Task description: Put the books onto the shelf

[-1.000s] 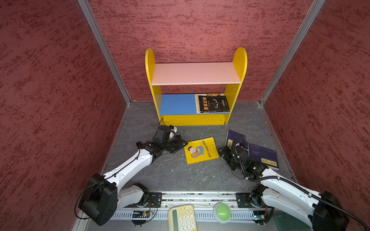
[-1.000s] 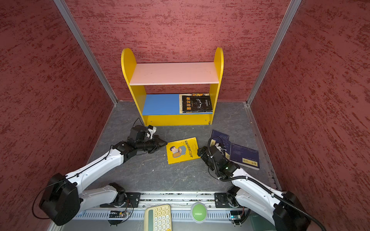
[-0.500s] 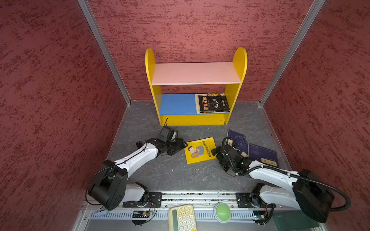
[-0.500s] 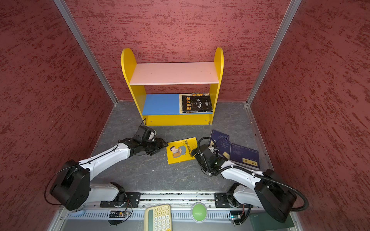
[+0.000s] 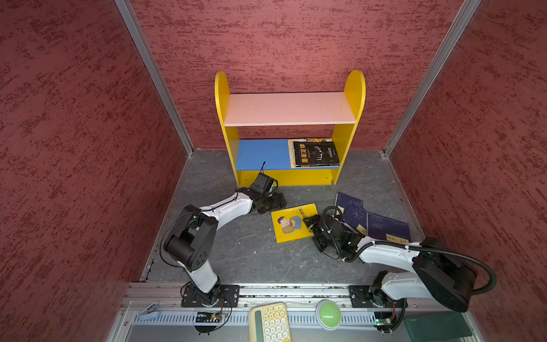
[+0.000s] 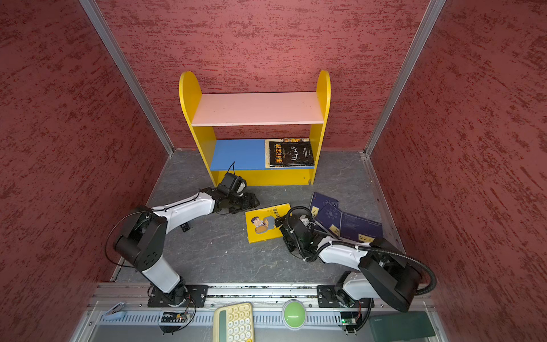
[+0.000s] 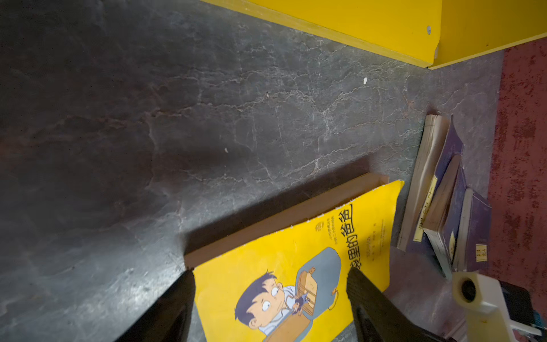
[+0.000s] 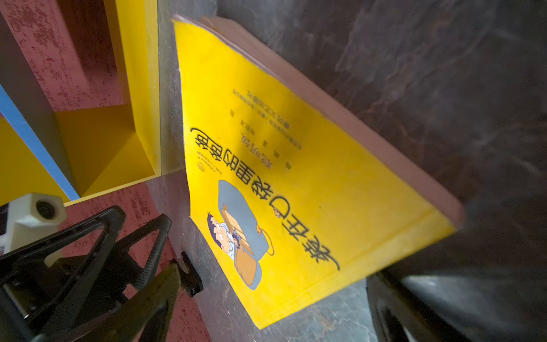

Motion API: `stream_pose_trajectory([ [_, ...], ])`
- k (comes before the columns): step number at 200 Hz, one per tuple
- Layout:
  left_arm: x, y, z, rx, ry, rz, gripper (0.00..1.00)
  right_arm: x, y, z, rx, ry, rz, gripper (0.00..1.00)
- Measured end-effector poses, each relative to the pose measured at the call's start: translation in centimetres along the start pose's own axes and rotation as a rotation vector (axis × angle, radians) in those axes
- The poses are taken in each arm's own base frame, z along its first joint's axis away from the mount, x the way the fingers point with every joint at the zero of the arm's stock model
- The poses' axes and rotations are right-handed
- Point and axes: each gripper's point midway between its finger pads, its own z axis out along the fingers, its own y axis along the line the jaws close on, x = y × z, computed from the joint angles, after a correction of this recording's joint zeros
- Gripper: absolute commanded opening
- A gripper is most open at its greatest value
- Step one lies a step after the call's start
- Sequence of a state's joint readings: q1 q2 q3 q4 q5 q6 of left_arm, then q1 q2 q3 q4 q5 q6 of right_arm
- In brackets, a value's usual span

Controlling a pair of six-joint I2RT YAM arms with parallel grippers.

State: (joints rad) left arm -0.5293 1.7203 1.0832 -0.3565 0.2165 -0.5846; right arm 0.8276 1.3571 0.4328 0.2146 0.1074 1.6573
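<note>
Crosswise between wide-apart left tool and wide-apart right tool: yellow book, pages toward shelf.

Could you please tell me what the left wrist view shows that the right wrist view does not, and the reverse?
Only the left wrist view shows the navy books, which lie overlapping one another on the floor. Only the right wrist view shows the blue board inside the shelf. Both views show the yellow book lying flat on the grey floor, and part of the shelf's yellow wood.
</note>
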Motion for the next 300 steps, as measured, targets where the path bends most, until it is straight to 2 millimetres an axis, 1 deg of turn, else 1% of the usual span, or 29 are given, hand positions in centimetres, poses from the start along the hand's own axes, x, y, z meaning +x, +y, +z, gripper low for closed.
stream_pose_trajectory([
  [21,0.2,0.2,1.6,-0.025,0.021,0.011,0.79,0.1,0.5,0.4,-0.037,0.003,0.007,0.99],
  [50,2.0,0.3,3.6,-0.044,0.077,0.023,0.77,0.1,1.1,0.8,-0.112,0.004,0.011,0.99],
  [67,2.4,-0.5,3.9,-0.021,0.084,0.030,0.76,0.2,1.8,1.4,-0.165,0.007,-0.003,0.99],
  [79,2.7,-0.6,4.0,-0.020,0.088,0.032,0.76,0.3,2.3,1.7,-0.193,0.009,-0.020,0.99],
  [95,2.5,-0.5,4.1,-0.018,0.078,0.028,0.76,0.2,2.8,2.2,-0.229,0.001,-0.042,0.98],
  [110,2.1,-0.2,4.1,-0.023,0.065,0.022,0.76,0.1,3.2,2.5,-0.253,-0.008,-0.060,0.94],
  [155,1.1,0.4,4.1,-0.018,0.037,0.007,0.75,0.2,3.6,3.3,-0.297,-0.006,-0.096,0.89],
  [179,-0.1,1.2,4.0,-0.018,0.000,-0.012,0.74,0.5,4.2,4.4,-0.330,0.017,-0.105,0.80],
  [196,-1.2,2.0,3.9,-0.021,-0.033,-0.031,0.74,1.0,4.9,5.4,-0.370,0.040,-0.097,0.79],
  [203,-0.9,1.7,3.9,0.011,-0.014,-0.044,0.74,1.5,5.3,5.6,-0.393,0.069,-0.093,0.80],
  [209,-0.2,0.9,4.1,0.043,0.009,-0.042,0.74,2.1,5.8,5.8,-0.412,0.090,-0.090,0.81],
  [218,0.8,-0.3,4.2,0.089,0.042,-0.039,0.74,2.8,6.6,5.7,-0.445,0.119,-0.090,0.84],
  [227,1.3,-1.1,4.3,0.125,0.057,-0.045,0.73,3.2,6.3,5.5,-0.441,0.142,-0.094,0.85],
  [238,1.5,-1.2,4.2,0.143,0.065,-0.046,0.73,3.7,6.3,5.4,-0.442,0.160,-0.099,0.85],
  [259,1.5,-1.1,4.1,0.166,0.070,-0.062,0.73,4.0,7.0,4.9,-0.464,0.172,-0.109,0.82],
  [284,1.6,-1.0,4.1,0.181,0.080,-0.080,0.71,4.1,7.7,4.3,-0.467,0.173,-0.133,0.75],
  [300,1.9,-1.0,4.0,0.186,0.089,-0.094,0.71,4.3,8.1,3.9,-0.461,0.174,-0.145,0.66],
])
